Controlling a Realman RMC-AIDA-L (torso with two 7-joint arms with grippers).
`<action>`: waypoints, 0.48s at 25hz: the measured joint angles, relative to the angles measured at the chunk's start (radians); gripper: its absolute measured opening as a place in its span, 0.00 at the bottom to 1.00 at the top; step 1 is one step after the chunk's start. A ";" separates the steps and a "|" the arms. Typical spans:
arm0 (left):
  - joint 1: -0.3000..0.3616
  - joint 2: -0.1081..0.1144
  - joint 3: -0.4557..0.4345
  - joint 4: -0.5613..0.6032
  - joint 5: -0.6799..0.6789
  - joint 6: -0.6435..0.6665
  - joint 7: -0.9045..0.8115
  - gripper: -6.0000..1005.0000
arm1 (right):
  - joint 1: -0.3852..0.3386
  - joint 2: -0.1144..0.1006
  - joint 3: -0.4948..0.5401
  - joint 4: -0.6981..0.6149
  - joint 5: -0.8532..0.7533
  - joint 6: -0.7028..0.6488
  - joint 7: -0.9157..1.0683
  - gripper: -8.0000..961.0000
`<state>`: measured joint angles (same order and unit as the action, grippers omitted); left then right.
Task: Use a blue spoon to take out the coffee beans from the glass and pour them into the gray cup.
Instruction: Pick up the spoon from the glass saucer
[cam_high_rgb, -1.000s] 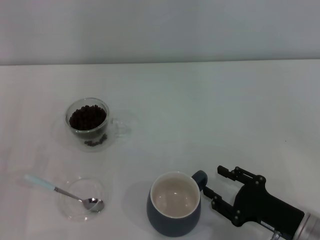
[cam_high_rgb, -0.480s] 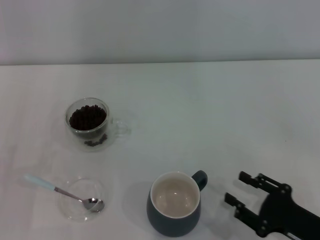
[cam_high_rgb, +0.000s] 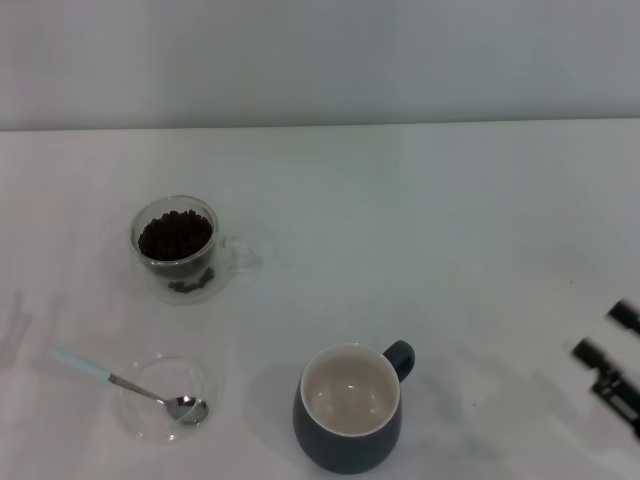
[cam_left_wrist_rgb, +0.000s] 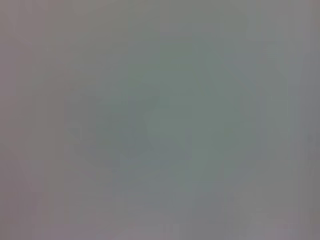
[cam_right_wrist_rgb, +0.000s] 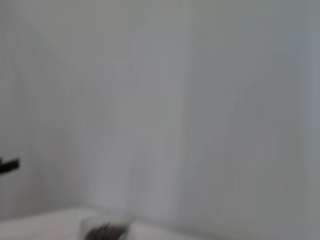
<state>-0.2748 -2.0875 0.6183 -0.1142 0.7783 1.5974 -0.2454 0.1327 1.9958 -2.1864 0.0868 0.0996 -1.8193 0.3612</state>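
The glass (cam_high_rgb: 178, 250) stands at the left of the white table, filled with dark coffee beans (cam_high_rgb: 175, 235). Nearer to me, the blue spoon (cam_high_rgb: 82, 367) lies with its metal bowl resting in a shallow clear dish (cam_high_rgb: 201, 371) and its pale handle pointing out to the left. The gray cup (cam_high_rgb: 350, 410) stands at front centre, its cream inside empty and its handle turned to the right. My right gripper (cam_high_rgb: 606, 335) is at the far right edge, open and empty, well clear of the cup. The left gripper is out of view.
The white table (cam_high_rgb: 420, 230) stretches back to a pale wall. The left wrist view is a blank grey surface. In the right wrist view there is the pale wall, with a black fingertip at the left edge and the glass of beans at the bottom.
My right gripper has drawn back from beside the cup's handle to the far right edge of the head view. The cup, glass and spoon have not moved.
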 joint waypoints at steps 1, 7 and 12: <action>0.000 0.000 0.000 -0.010 0.007 0.013 -0.018 0.89 | -0.002 -0.003 0.030 0.006 0.000 -0.026 -0.001 0.62; 0.008 -0.001 0.001 -0.084 0.050 0.105 -0.223 0.88 | -0.002 -0.009 0.243 0.007 0.000 -0.074 -0.012 0.62; 0.021 -0.002 0.001 -0.128 0.078 0.149 -0.415 0.88 | 0.025 -0.013 0.388 0.003 0.000 -0.076 -0.014 0.62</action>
<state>-0.2535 -2.0891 0.6198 -0.2424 0.8564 1.7462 -0.6600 0.1574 1.9823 -1.7989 0.0894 0.0997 -1.8953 0.3471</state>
